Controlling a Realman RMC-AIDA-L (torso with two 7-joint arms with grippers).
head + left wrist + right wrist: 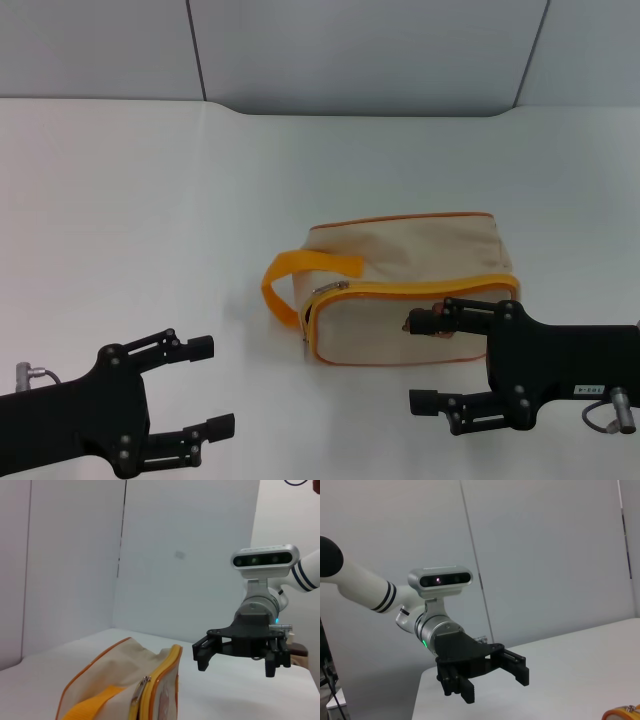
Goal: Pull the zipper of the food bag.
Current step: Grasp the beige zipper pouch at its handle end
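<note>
The beige food bag [400, 290] with orange piping lies on the white table at centre, its orange loop handle [288, 276] pointing to my left. The zipper [420, 288] runs along the near side panel, and its silver pull tab [333, 289] is at the handle end. My right gripper [417, 362] is open just in front of the bag's near right side; its upper finger overlaps the panel. The left wrist view shows the bag [115, 680], the pull tab [144, 684] and the right gripper [235, 664], open and apart from the bag. My left gripper [210, 387] is open at the lower left, away from the bag.
The white table [150, 200] ends at a grey panelled wall [350, 50] behind. The right wrist view shows my left gripper [492, 684], open above the table, and an orange edge of the bag [622, 713] in a corner.
</note>
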